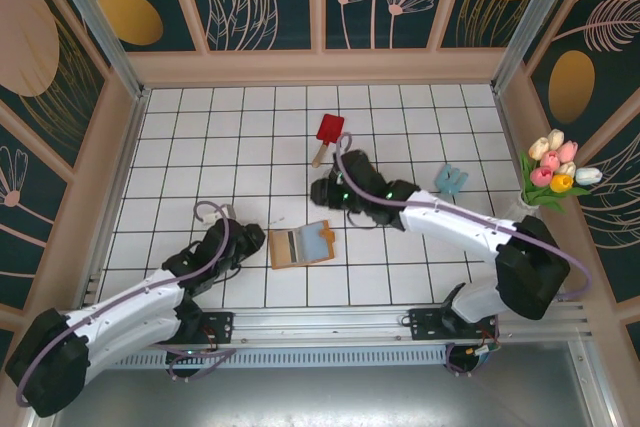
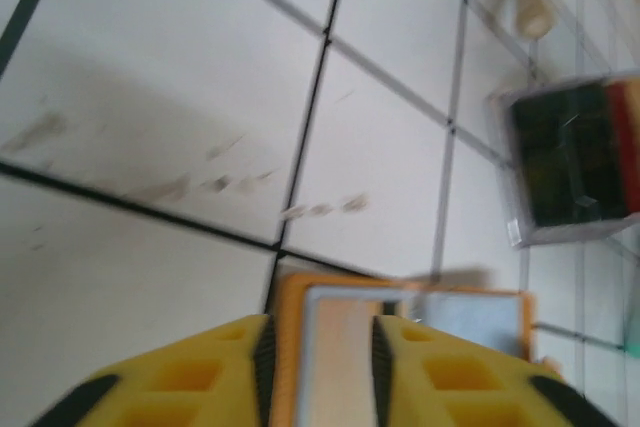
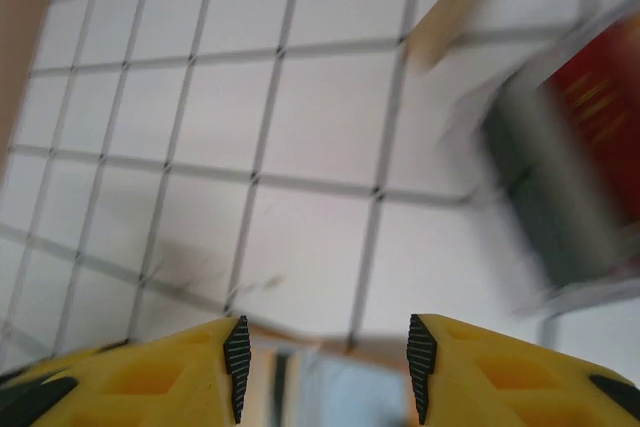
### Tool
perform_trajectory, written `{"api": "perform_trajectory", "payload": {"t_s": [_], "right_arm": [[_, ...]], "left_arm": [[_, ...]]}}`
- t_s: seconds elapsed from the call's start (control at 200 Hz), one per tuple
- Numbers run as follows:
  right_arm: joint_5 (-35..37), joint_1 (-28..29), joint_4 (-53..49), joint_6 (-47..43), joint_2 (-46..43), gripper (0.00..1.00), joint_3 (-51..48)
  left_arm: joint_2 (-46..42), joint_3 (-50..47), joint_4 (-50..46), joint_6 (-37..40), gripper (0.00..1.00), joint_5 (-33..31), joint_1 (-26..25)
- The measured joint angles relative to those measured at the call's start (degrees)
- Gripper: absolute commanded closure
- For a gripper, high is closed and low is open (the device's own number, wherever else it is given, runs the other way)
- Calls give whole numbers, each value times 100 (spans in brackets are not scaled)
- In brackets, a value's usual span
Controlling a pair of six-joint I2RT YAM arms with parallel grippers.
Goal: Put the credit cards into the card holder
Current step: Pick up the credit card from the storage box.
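The orange-tan card holder (image 1: 303,245) lies open on the tiles in front of the arms, with a pale card in its left half and a bluish panel on its right. My left gripper (image 1: 257,241) sits at its left edge. In the left wrist view its jaws stand apart and the card holder (image 2: 290,347) and pale card (image 2: 340,357) fill the gap. My right gripper (image 1: 325,190) hovers open behind the holder; the card holder's far edge (image 3: 330,352) shows between its fingers. Black and red credit cards (image 2: 575,152) stand in a clear box (image 3: 560,177) to the gripper's right.
A red paddle (image 1: 328,131) with a wooden handle (image 3: 450,17) lies behind the right gripper. A teal object (image 1: 450,179) and a bunch of tulips (image 1: 555,172) sit at the right wall. Wooden walls enclose the tiled floor.
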Motion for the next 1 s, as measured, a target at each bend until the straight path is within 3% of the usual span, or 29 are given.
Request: {"api": "perform_trajectory", "payload": {"t_s": [0.105,0.225,0.495,1.001], "right_arm": [[448,-422,-490,-782,232,52,446],[785,-490,-925,-1510,837,52,946],[1235,-496,-1414,-2337,1823,56,1384],[1692,-522,-1499,-2712,2367,58,1604]], "left_arm": [[557,522,138,179,56,31,0],[1766,1384,396,387,47,343,0],[3862,2887,931,546,44,1067,0],[5117,3401,1403,286,43,1626,0]]}}
